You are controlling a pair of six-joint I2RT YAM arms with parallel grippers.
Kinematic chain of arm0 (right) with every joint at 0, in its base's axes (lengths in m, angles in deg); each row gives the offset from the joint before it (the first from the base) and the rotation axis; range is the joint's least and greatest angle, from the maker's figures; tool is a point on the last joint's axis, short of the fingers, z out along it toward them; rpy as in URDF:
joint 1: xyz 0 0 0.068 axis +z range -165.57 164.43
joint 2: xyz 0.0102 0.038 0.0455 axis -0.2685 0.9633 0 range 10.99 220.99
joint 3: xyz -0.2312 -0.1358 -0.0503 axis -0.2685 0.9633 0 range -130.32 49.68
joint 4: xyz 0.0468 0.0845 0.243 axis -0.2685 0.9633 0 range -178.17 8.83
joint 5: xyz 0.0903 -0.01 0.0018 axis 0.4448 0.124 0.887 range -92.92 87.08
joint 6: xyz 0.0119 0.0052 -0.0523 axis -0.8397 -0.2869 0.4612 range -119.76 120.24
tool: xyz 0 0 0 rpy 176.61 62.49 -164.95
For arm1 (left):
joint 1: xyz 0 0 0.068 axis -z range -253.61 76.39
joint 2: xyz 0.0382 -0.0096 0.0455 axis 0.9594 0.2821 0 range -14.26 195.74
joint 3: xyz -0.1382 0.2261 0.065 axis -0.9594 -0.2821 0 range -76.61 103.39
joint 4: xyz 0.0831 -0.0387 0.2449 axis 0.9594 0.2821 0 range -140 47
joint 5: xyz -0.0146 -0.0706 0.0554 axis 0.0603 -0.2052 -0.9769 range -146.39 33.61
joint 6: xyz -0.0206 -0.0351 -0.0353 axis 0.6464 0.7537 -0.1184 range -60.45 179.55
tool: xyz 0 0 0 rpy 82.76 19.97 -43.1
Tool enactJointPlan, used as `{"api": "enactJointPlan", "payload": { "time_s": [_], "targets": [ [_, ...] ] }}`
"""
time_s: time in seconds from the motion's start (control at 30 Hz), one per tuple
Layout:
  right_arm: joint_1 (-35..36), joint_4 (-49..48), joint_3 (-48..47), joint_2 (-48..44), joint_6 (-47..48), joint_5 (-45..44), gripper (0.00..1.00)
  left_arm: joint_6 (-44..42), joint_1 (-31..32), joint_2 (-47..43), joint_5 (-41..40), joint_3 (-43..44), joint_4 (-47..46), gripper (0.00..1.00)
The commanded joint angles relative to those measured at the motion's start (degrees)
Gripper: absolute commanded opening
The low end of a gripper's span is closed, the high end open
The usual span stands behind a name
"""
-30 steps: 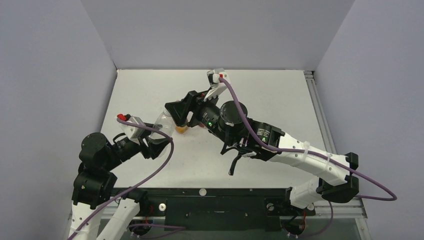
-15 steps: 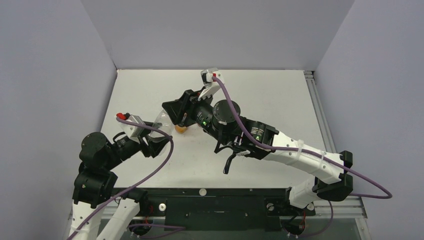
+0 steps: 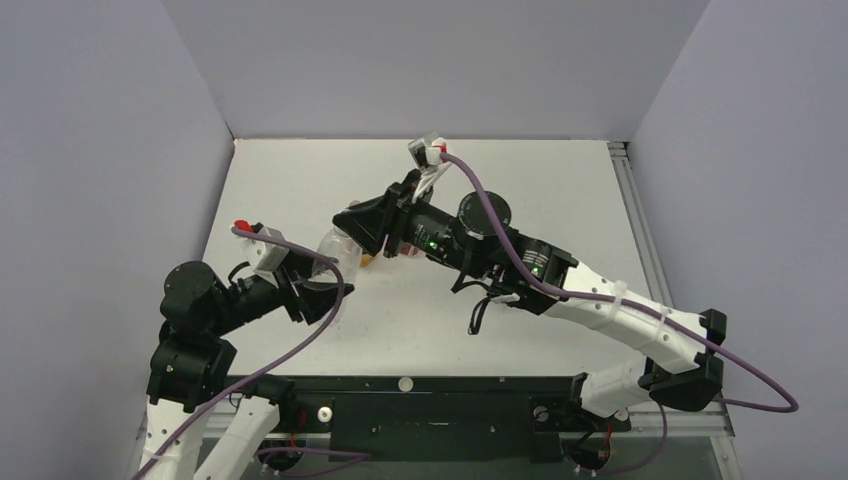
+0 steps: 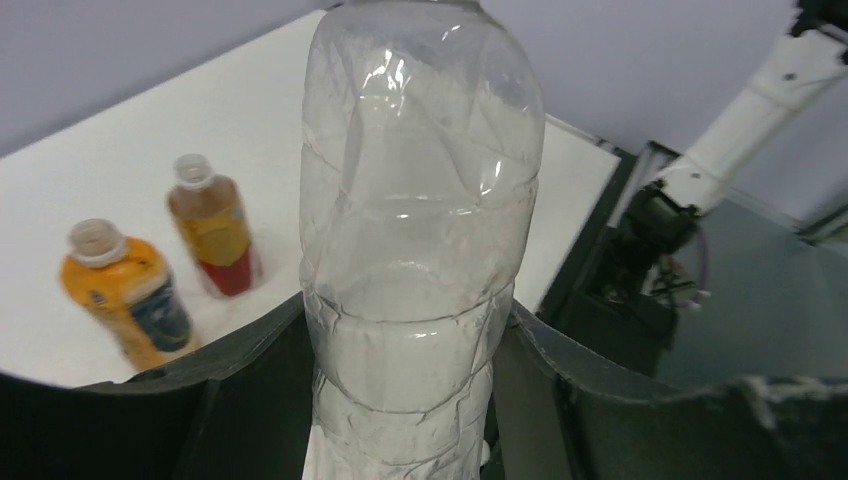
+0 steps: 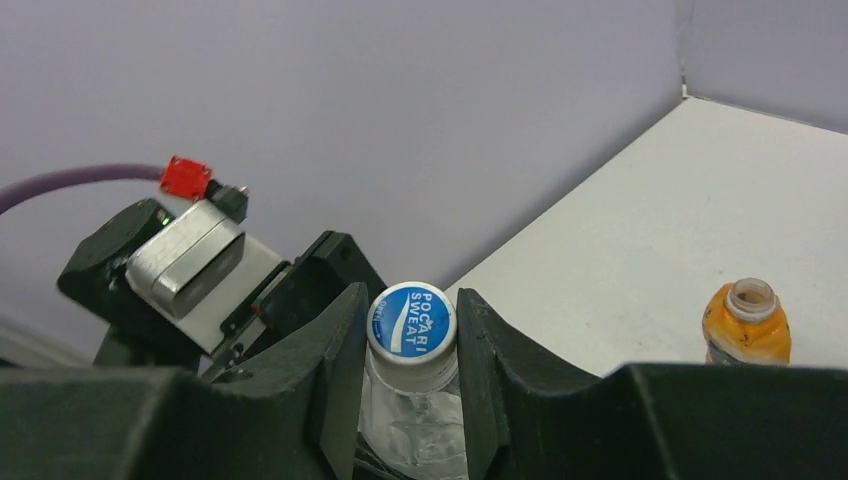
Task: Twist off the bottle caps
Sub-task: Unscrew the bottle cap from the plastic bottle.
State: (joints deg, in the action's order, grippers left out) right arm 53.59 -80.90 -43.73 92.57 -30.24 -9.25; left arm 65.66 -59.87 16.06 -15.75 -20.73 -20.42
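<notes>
- Left gripper [image 4: 410, 335] – 2 fingers clamped on the lower body of the clear bottle [image 4: 420, 240], 1 on each side, both touching the plastic.
- Clear bottle: spans the gap between the 2 grippers in the top view, base in the left one, neck toward the right one. It does not touch the table [image 3: 560, 200].
- Blue cap [image 5: 411, 318] – on the clear bottle's neck, sitting between the right fingers, printed top facing the wrist camera.
- Right gripper [image 5: 412, 345]: 2 fingers closed onto the cap, pressing its rim from opposite sides.
- Orange bottle [image 5: 745, 325]: upright on the table, apart from both grippers, mouth open, no cap on it.
- Reddish-brown bottle [image 4: 212, 235]: upright just beside the orange one. Blurred; neck looks bare.
</notes>
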Motion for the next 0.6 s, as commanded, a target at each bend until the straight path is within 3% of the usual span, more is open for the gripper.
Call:
{"api": "enactJointPlan", "payload": {
  "time_s": [0.0, 0.1, 0.2, 0.33, 0.4, 0.43, 0.47, 0.57],
  "targets": [
    [-2.1, -9.05, 4.64, -7.18, 3.16, 21.73, 0.19, 11.64, 0.06, 1.75, 19.91, 3.28, -10.16, 0.08],
    [-2.36, -10.8, 6.54, -9.5, 4.46, 26.6, 0.2, 20.46, 0.05, 2.81, 27.09, 2.59, -17.49, 0.07],
    [-2.37, -10.94, 7.66, -10.93, 6.07, 29.18, 0.2, 30.06, 0.11, 3.03, 29.04, 1.04, -26.43, 0.08],
    [-2.37, -9.99, 8.11, -11.84, 8.18, 28.98, 0.22, 30.73, 0.03, 3.36, 29.19, 1.01, -27.47, 0.07],
    [-2.33, -8.06, 7.25, -11.77, 9.14, 27.28, 0.39, 29.52, 0.07, 3.36, 28.62, 0.88, -26.83, 0.07],
    [-2.31, -5.71, 6.86, -11.79, 9.43, 25.19, 0.57, 28.84, 0.06, 3.32, 27.78, 0.89, -26.45, 0.07],
    [-2.25, -4.86, 6.31, -11.84, 9.59, 24.11, 0.67, 27.03, 0.06, 3.28, 27.28, 0.9, -25.33, 0.07],
    [-1.51, -1.53, 5.03, -12.34, 10.26, 15.49, 0.77, 20.7, -0.02, 3.18, 22.82, 1.65, -18.29, 0.06]
  ]
}}
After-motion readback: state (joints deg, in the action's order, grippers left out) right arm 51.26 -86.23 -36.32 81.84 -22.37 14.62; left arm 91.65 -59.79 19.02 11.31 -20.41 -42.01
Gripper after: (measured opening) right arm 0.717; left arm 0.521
